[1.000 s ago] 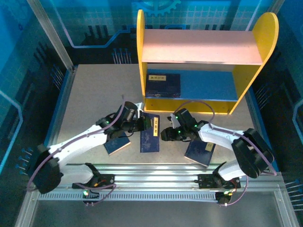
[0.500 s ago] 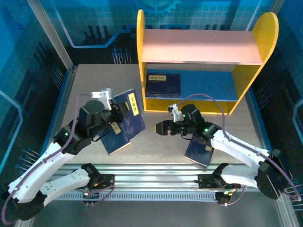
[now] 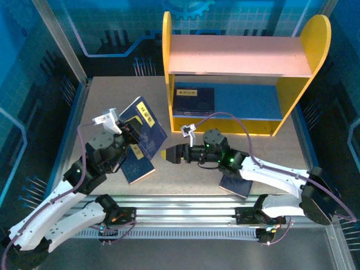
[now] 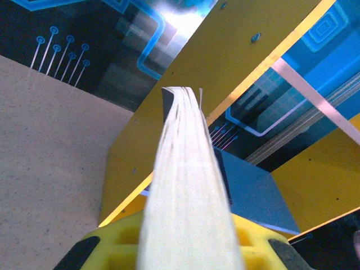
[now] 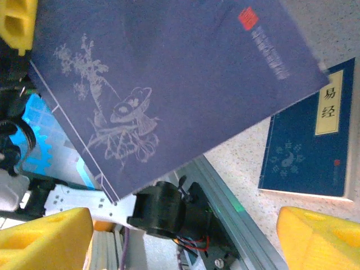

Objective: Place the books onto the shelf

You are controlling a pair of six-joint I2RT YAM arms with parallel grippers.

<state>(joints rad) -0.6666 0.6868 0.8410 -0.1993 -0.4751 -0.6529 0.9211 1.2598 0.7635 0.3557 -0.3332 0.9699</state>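
Lifted off the desk (image 3: 104,98) and carried leftward since a second ago, the held book (image 3: 149,126) hangs tilted in the air left of the shelf (image 3: 239,56), its yellow-labelled cover facing up. The left pincer (image 3: 133,138) is clamped tight on the near end of it. From the left wrist, the pale page edge runs straight out between the yellow fingers (image 4: 115,247). The right pincer (image 3: 167,154), which was at this book a second ago, has let go and now stands spread wide and empty, just right of the book and pointing at it. A second book (image 3: 138,169) lies flat on the desk beneath the held one. A third book (image 3: 236,184) lies under the right arm, and a fourth book (image 3: 194,100) rests on the shelf's blue lower board.
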